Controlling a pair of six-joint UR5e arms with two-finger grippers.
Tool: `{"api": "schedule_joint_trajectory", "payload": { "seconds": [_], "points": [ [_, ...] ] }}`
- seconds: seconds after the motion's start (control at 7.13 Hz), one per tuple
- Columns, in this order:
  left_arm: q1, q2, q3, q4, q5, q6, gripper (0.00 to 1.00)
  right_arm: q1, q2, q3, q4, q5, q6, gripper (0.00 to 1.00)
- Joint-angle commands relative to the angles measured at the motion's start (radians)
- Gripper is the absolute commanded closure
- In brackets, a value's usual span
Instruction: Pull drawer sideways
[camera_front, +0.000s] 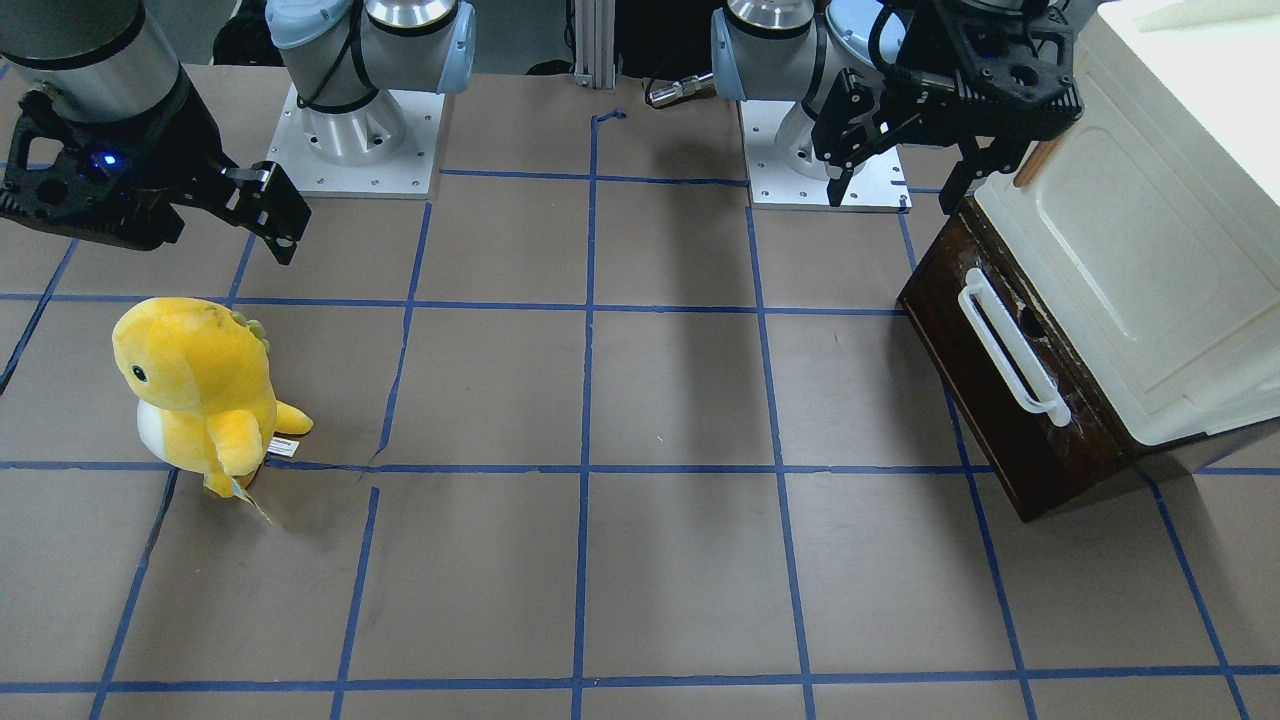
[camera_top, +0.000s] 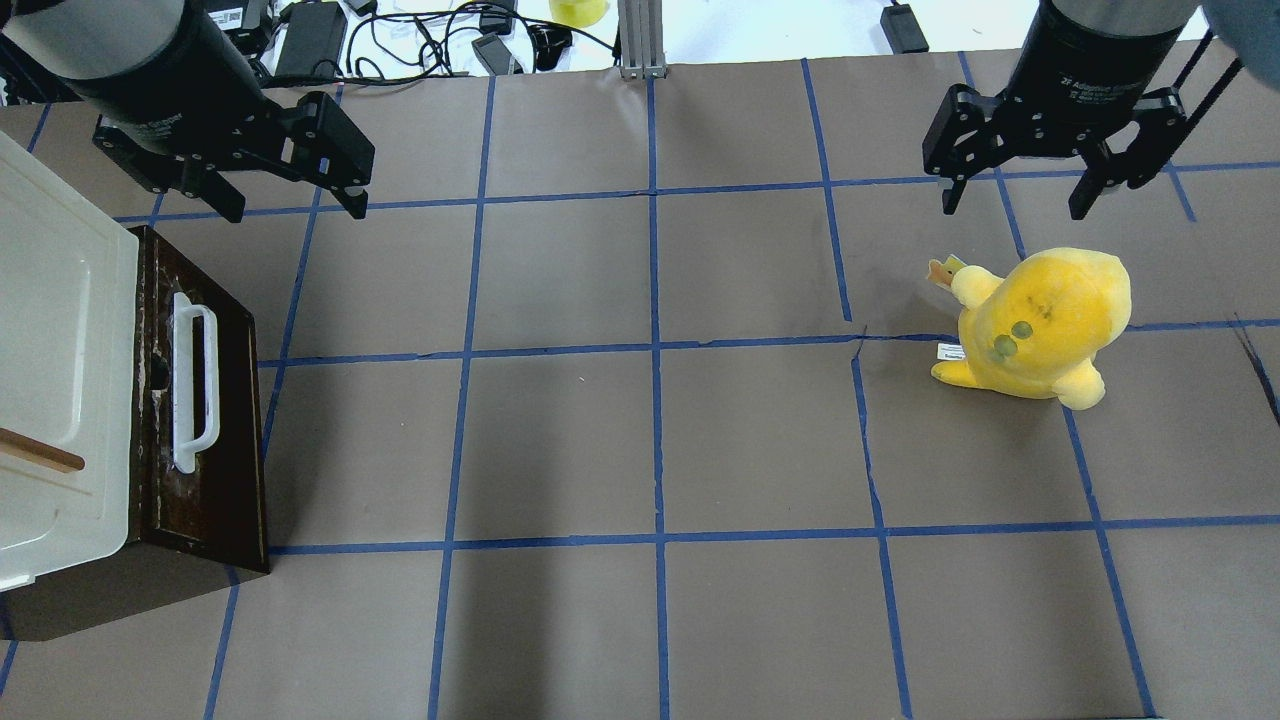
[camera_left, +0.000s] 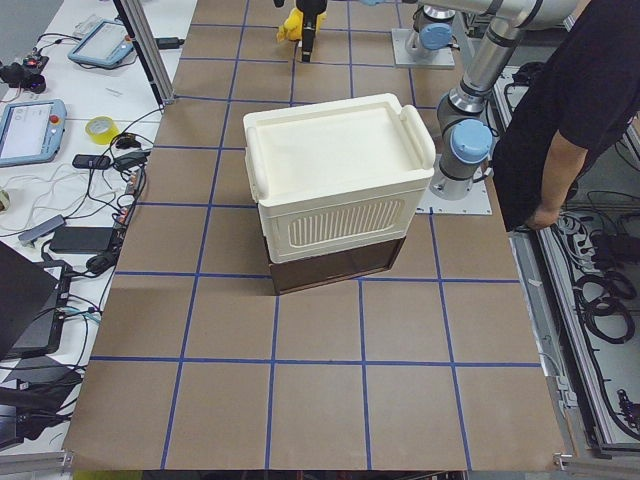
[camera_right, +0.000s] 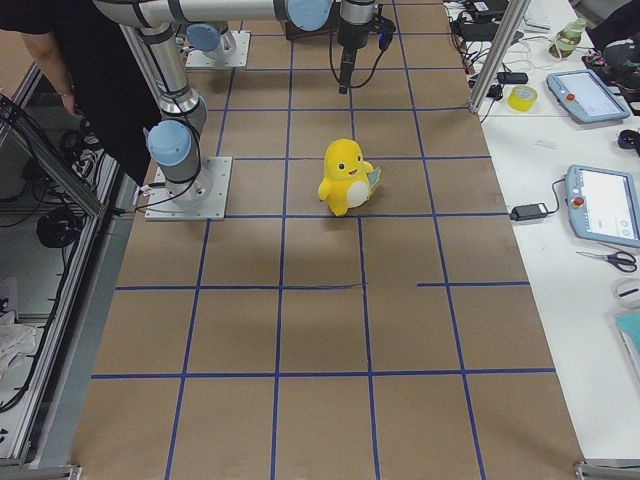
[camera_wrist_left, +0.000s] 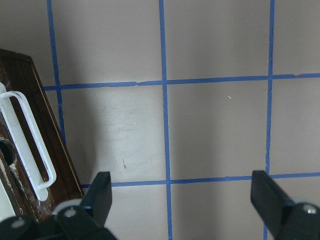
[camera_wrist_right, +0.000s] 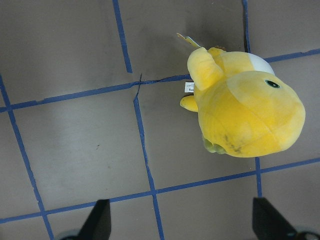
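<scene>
The left gripper (camera_top: 292, 205) is hanging with its jaws spread wide and nothing between them. Bare table (camera_top: 650, 450) is lying under the gap. In the wrist view, the drawer (camera_top: 240, 450) is sitting lower than the jaws and off to one side, just outside one finger (camera_wrist_left: 101, 194). Neither finger is touching it. Its white handle (camera_top: 190, 385) is running along the dark front, clear of the jaws and facing the table's middle. The drawer is resting under the cream cabinet (camera_top: 60, 330), which is standing farther out on the same side.

The right gripper (camera_top: 1013, 205) is also hovering with its jaws held wide apart and gripping nothing. A yellow plush (camera_top: 1040, 320) is standing on the table below and just beyond the fingertips, apart from them. It is showing ahead of the jaws in the wrist view, toward one side. The plush and the drawer are sitting well apart, at opposite ends of the table.
</scene>
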Motion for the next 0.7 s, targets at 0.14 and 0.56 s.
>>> {"api": "schedule_joint_trajectory", "payload": {
  "seconds": [0.14, 0.56],
  "points": [
    [0.0, -0.002, -0.001, 0.0, 0.001, -0.002, 0.0, 0.0, 0.0, 0.0, 0.0, 0.0, 0.0, 0.0],
    [0.0, -0.017, 0.002, 0.012, 0.001, -0.014, 0.0, 0.0, 0.0, 0.0, 0.0, 0.0, 0.0, 0.0]
  ]
}}
